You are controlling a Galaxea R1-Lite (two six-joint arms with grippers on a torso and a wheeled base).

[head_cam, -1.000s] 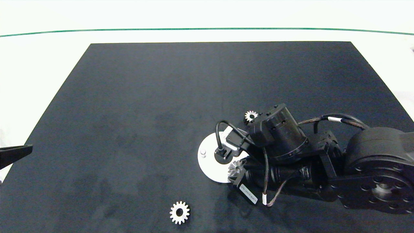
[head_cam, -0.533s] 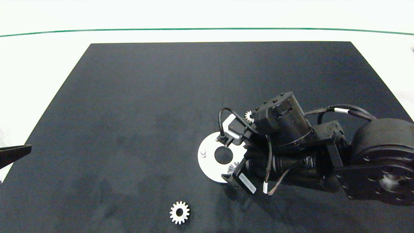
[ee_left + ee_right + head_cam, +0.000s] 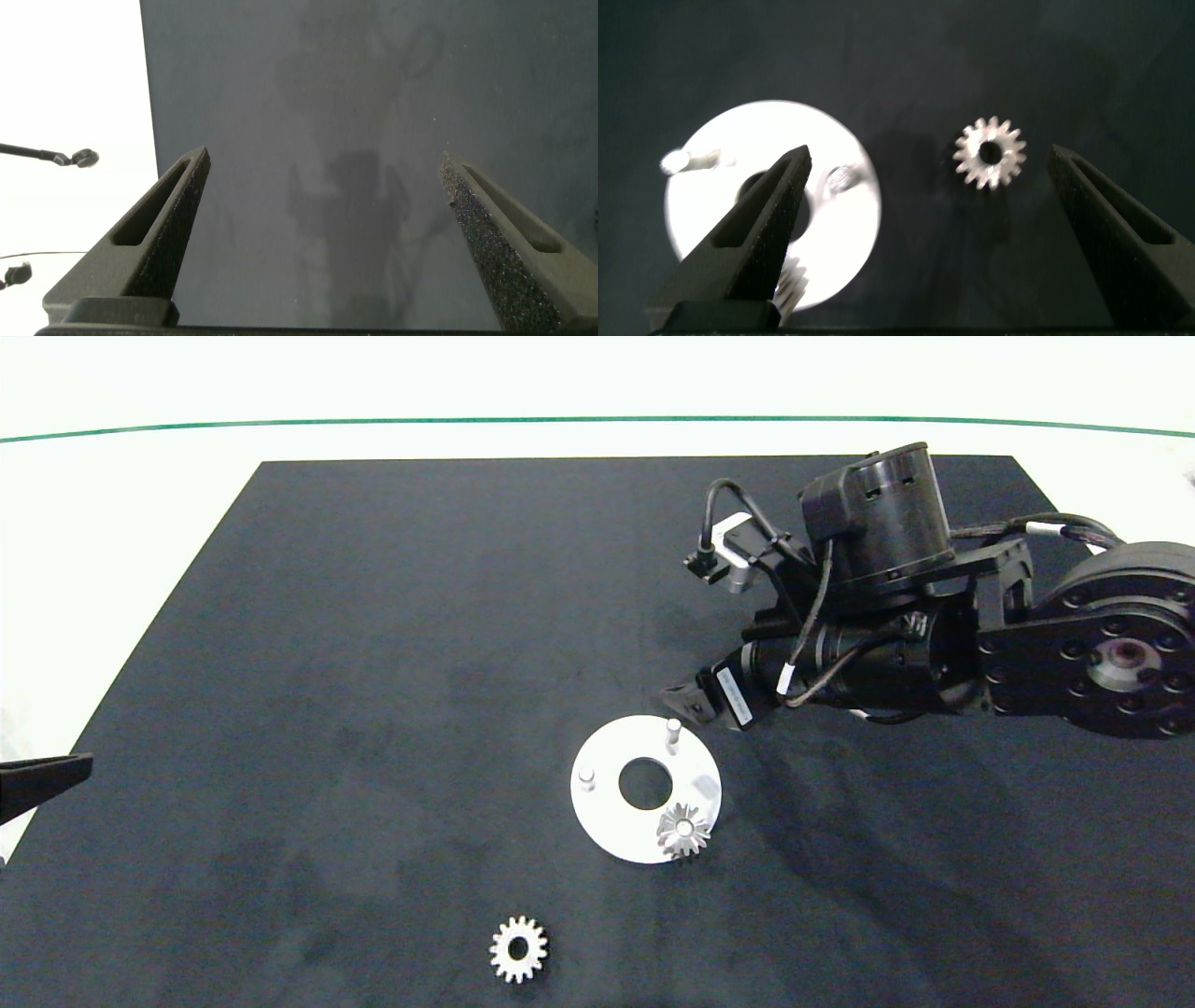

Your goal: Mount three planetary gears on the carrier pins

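Note:
The flat white plate lies on the black mat with three carrier pins. One planetary gear sits on the near right pin. The far pin and the left pin are bare. A second gear lies loose near the mat's front edge. My right gripper hovers open just beyond the plate's far right. Its wrist view shows the plate, two bare pins and a third loose gear between the open fingers; the arm hides that gear from the head view. My left gripper is parked open at the left edge.
The black mat covers most of the white table, whose far side carries a green line. The right arm's bulky body hangs over the mat's far right part. The left wrist view shows bare mat and the mat's edge.
The right arm pulled up and away from the plate toward the far right. The gear it was over now sits on the near right pin, and the whole plate is uncovered.

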